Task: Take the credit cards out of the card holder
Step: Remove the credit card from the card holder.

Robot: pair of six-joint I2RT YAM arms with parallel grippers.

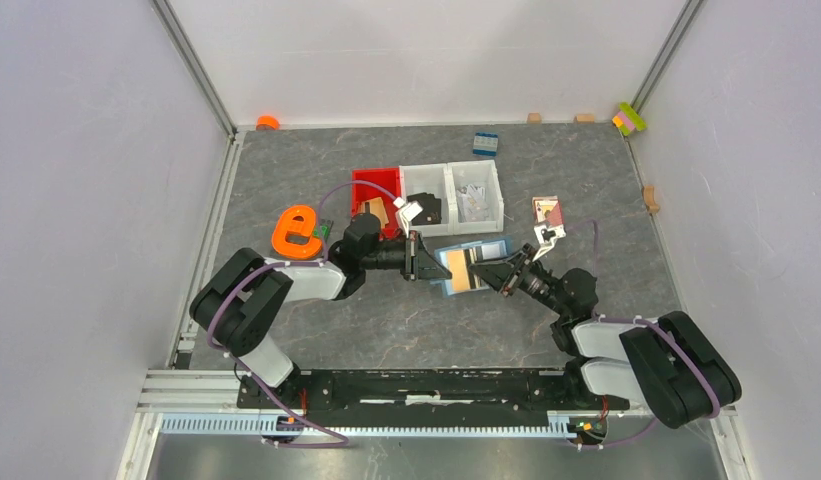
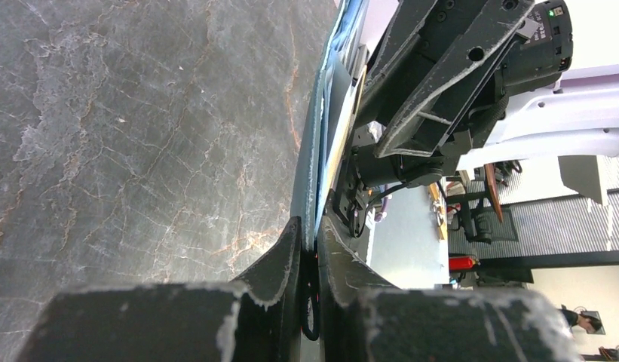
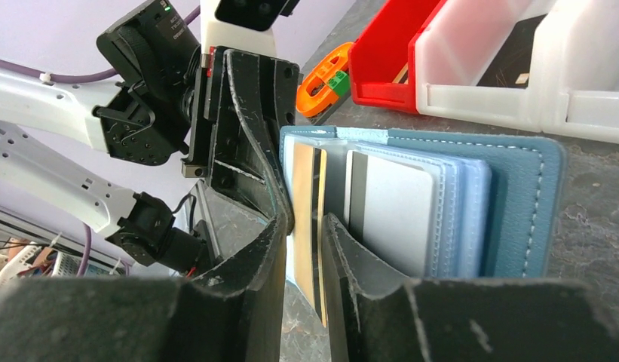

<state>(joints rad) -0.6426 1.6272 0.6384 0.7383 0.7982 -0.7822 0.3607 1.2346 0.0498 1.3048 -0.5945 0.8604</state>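
At the near edge of the counter (image 1: 406, 320) the two arms reach inward and meet in the middle. Between them is the card holder (image 3: 517, 204), steel-blue and folded open, with its paler pockets facing up.

The left claw (image 2: 310, 226) is closed almost fully on the left edge of the card holder, and only the thin edge of the wallet fits between its fingers. The right claw (image 3: 307, 225) comes from the opposite side. Its two fingers are partly open around a tan-gold card (image 3: 302, 173) with a dark stripe along one side. This card stands in the pocket nearest the left edge, and its lower part sticks out past the wallet toward the right wrist camera. In the next pocket sits a silvery-grey card (image 3: 389, 211), tucked in behind several blue pocket layers. If the far side of the card holder lies flat on the counter, I cannot tell for sure.

Just behind the card holder there is a row of open bins: a red bin (image 1: 364, 180) on the left and two white bins (image 1: 426, 170) beside it, with small items inside that are too small to name. Left of the red bin lies an orange e-shaped piece (image 1: 296, 232), close to the left arm. To the right of the bins is a small flat reddish item (image 1: 547, 211).

Farther back, near the far wall, sits a dark-blue studded brick (image 1: 485, 143). A little stack of coloured bricks (image 1: 629, 118) is in the far right corner and a small orange object (image 1: 268, 122) is in the far left corner.
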